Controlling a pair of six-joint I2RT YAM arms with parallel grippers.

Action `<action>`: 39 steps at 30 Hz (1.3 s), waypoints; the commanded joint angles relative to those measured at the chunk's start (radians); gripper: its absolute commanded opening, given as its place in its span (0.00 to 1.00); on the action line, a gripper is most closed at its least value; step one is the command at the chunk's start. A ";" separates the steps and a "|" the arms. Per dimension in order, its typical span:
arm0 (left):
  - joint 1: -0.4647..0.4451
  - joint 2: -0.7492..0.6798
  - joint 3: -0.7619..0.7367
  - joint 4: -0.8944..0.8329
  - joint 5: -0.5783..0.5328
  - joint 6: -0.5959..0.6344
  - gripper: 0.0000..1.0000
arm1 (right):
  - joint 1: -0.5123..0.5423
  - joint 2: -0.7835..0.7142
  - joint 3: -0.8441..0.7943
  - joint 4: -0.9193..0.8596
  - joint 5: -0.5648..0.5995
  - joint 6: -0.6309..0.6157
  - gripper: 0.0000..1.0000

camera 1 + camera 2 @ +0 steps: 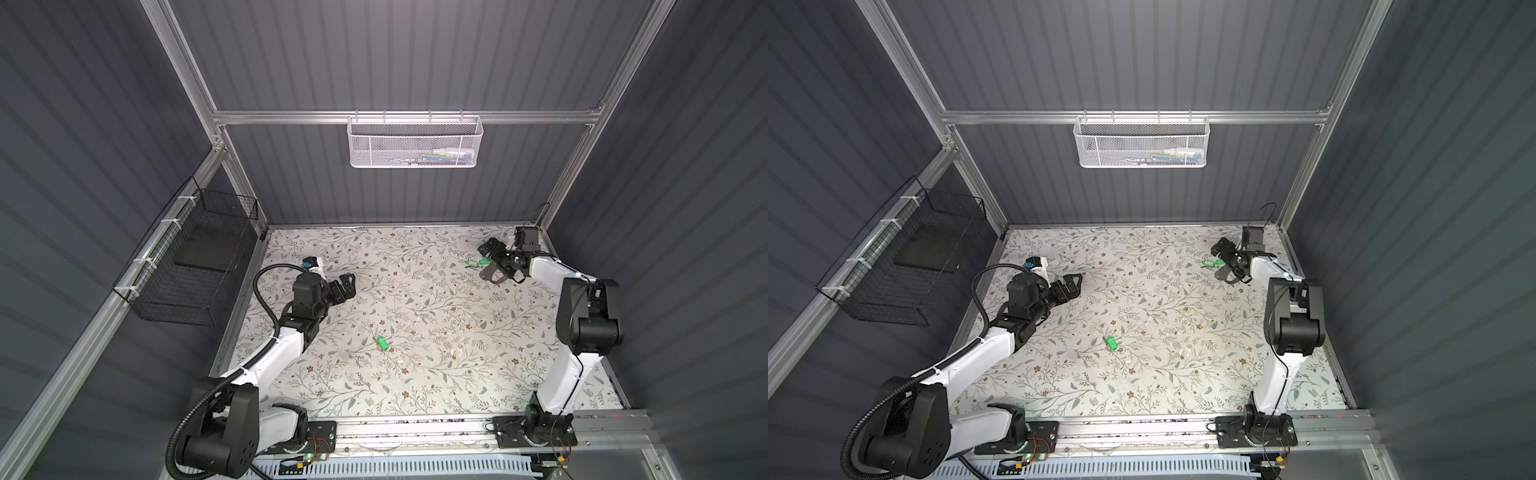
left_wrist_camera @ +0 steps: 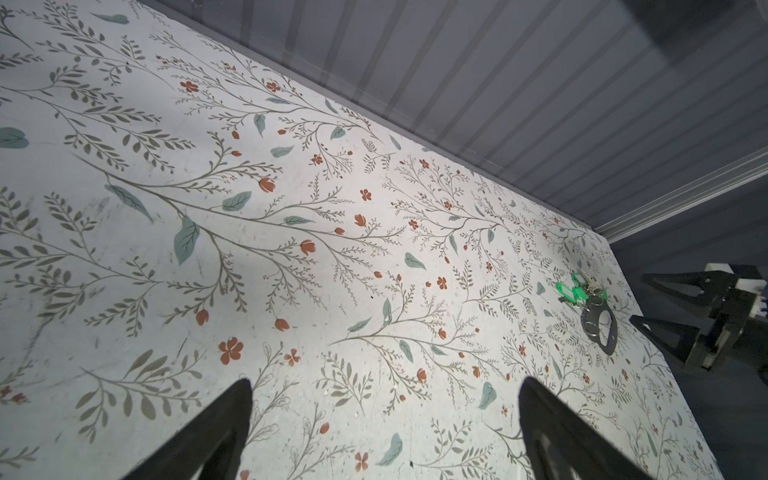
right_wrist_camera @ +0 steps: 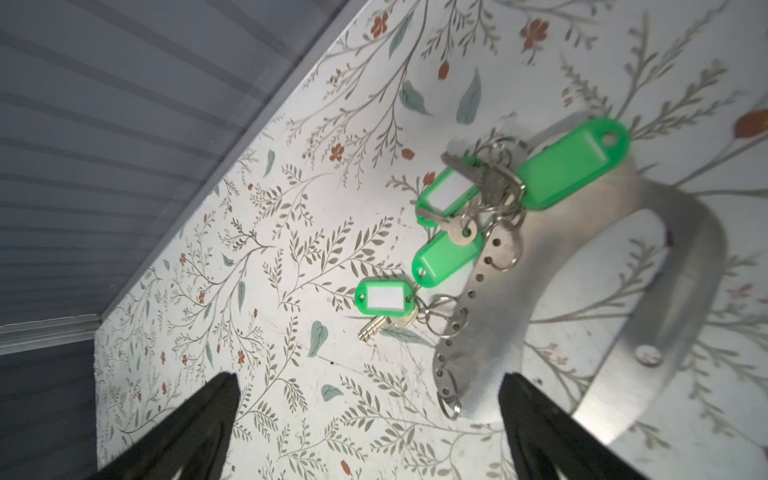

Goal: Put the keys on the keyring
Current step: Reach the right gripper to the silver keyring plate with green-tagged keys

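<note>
Top views: left arm and right arm stretched low, their fingers spread, empty.

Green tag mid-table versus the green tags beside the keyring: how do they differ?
The mid-table tag lies alone, far from the keyring; the clustered tags overlap at its edge, tangled with metal keys. Neither gripper is at the mid-table tag; the clustered tags lie before the right gripper, jaws open. Both are bright green.
</note>
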State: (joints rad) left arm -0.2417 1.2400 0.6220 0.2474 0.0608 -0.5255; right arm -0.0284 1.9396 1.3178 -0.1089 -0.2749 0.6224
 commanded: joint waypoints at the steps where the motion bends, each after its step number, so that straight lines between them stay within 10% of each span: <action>1: -0.003 0.005 -0.021 -0.014 0.027 0.000 1.00 | 0.012 0.022 0.007 -0.082 0.055 0.010 0.89; 3: -0.004 0.008 -0.020 -0.014 0.036 -0.001 1.00 | 0.010 0.038 -0.004 -0.070 0.043 0.021 0.64; 9: -0.003 0.008 -0.012 -0.020 0.052 0.002 1.00 | 0.010 0.082 0.003 -0.057 0.026 0.061 0.43; 39: -0.004 -0.038 -0.018 -0.040 0.050 0.000 1.00 | 0.033 0.149 0.136 -0.245 0.091 0.094 0.34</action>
State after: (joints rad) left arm -0.2417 1.2369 0.6102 0.2218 0.0990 -0.5274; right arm -0.0006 2.0777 1.4517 -0.3046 -0.2100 0.7033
